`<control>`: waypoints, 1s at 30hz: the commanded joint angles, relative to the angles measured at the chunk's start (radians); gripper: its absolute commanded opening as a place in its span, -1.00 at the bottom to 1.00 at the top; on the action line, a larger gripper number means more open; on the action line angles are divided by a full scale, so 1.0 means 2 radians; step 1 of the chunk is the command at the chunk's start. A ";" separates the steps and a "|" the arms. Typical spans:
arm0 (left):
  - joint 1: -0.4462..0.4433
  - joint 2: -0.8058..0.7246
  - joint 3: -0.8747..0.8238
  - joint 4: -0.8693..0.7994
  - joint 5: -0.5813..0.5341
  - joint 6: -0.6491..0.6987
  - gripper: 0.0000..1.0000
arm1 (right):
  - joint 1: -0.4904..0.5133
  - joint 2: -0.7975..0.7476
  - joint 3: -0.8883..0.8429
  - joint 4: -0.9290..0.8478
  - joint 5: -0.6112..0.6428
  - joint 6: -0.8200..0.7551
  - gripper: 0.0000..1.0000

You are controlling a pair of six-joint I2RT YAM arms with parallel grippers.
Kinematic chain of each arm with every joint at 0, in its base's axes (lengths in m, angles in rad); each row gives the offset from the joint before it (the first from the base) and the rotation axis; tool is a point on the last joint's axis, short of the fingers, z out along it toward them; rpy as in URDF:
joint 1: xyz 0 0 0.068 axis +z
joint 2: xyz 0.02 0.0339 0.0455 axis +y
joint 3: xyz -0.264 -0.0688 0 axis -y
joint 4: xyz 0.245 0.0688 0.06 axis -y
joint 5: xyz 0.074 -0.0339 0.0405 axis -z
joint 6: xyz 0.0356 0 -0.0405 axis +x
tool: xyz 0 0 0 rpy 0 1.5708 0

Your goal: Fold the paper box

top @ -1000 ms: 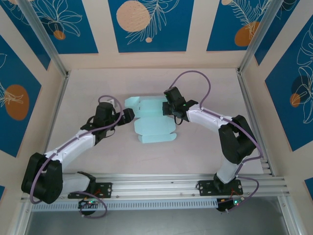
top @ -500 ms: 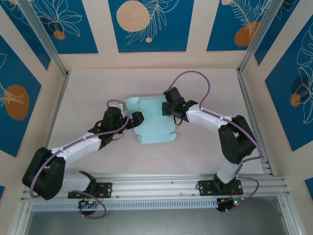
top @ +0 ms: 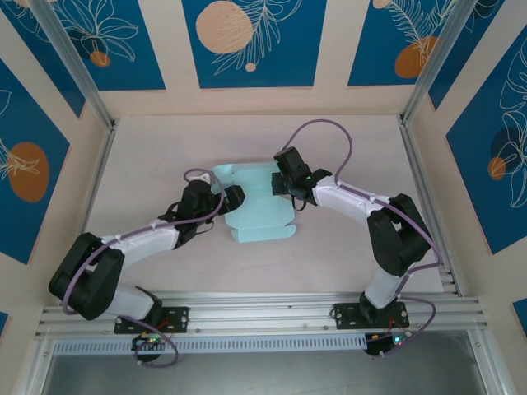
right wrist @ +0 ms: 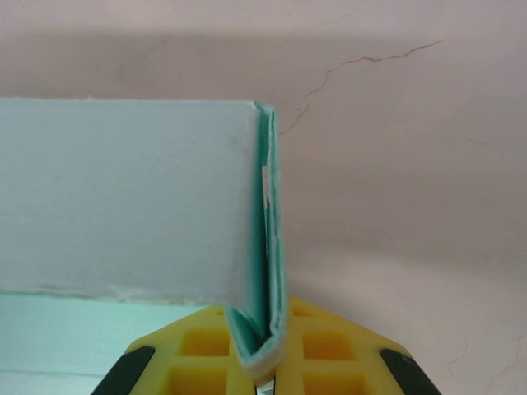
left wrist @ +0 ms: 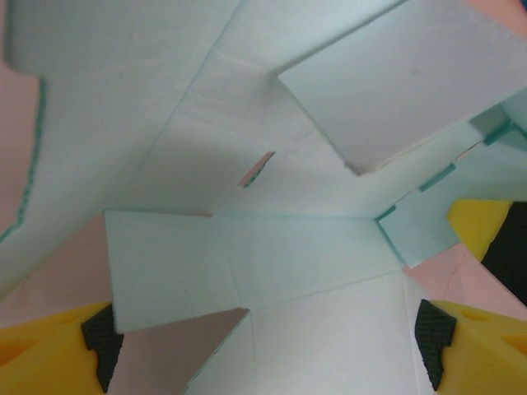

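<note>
The paper box is a pale light-blue die-cut sheet lying partly folded in the middle of the table. My left gripper is at its left edge, open. In the left wrist view the yellow fingers stand wide apart on either side of the paper box's flaps, and the left gripper holds nothing. My right gripper is at the sheet's far right side. In the right wrist view the right gripper is shut on a doubled-over flap of the paper box, which stands upright from the jaws.
The pink table top is bounded by walls with aluminium posts at left, right and back. A metal rail runs along the near edge by the arm bases.
My left arm has reached to the right, bringing its open gripper from beside the sheet onto its left edge. The right gripper has stayed shut on the flap.
</note>
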 commanded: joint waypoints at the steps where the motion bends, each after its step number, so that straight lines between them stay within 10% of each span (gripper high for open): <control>1: -0.011 0.007 0.016 0.047 -0.010 0.004 0.73 | 0.005 -0.011 0.009 0.008 0.010 0.012 -1.00; 19: -0.030 0.085 0.077 0.062 0.003 0.063 0.69 | 0.012 -0.004 0.002 0.002 -0.010 0.039 -1.00; 30: -0.020 -0.086 0.054 -0.070 0.061 0.143 0.77 | 0.007 -0.001 0.010 -0.012 -0.001 0.038 -1.00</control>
